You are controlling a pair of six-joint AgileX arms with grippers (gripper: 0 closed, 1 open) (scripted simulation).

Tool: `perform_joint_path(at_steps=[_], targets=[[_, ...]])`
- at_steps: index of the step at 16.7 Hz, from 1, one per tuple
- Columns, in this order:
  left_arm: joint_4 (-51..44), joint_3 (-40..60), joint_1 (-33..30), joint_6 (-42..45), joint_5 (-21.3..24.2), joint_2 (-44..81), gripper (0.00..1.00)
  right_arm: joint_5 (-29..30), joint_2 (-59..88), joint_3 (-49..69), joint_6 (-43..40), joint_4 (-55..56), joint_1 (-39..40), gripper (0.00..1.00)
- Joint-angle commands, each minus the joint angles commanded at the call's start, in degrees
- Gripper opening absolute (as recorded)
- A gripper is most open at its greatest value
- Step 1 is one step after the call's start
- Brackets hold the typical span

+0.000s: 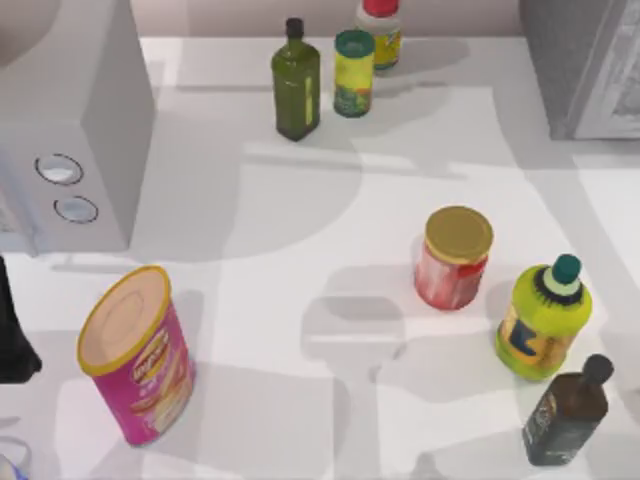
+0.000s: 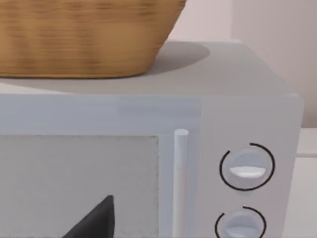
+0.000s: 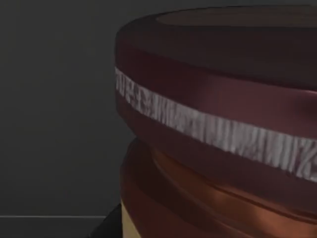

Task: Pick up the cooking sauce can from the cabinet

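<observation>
The cooking sauce can (image 3: 218, 129) is very close in the right wrist view: a dark maroon lid with a pale band around it, above an orange body. It stands in a dark grey enclosed space. A dark part of my right gripper (image 3: 110, 225) sits low beside the can. In the top view the cabinet (image 1: 585, 65) is the large grey unit with a pale panelled door at the far right corner. My left arm (image 1: 14, 335) stays parked at the table's left edge, facing the grey box with two dials.
The grey box with two round dials (image 1: 70, 130) stands at the back left, with a wicker basket (image 2: 84, 34) on top. A pink canister (image 1: 140, 355), a gold-lidded jar (image 1: 455, 258), a yellow-green bottle (image 1: 545, 318), a dark bottle (image 1: 568, 412) and three back-row bottles (image 1: 298, 85) dot the table.
</observation>
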Motion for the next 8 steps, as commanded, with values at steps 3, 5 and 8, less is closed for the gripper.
perform_joint_path(at_steps=[3,5,8], targets=[[0.0,0.0,0.0,0.0,0.0,0.0,1.00,3.8,-8.8,-2.2,0.0,-6.2,3.9,0.00],[0.0,0.0,0.0,0.0,0.0,0.0,1.00,6.3,-14.3,-3.5,-0.1,-10.0,6.3,0.00],[0.0,0.0,0.0,0.0,0.0,0.0,1.00,8.4,-18.1,-4.4,-0.1,-13.3,8.4,0.00]])
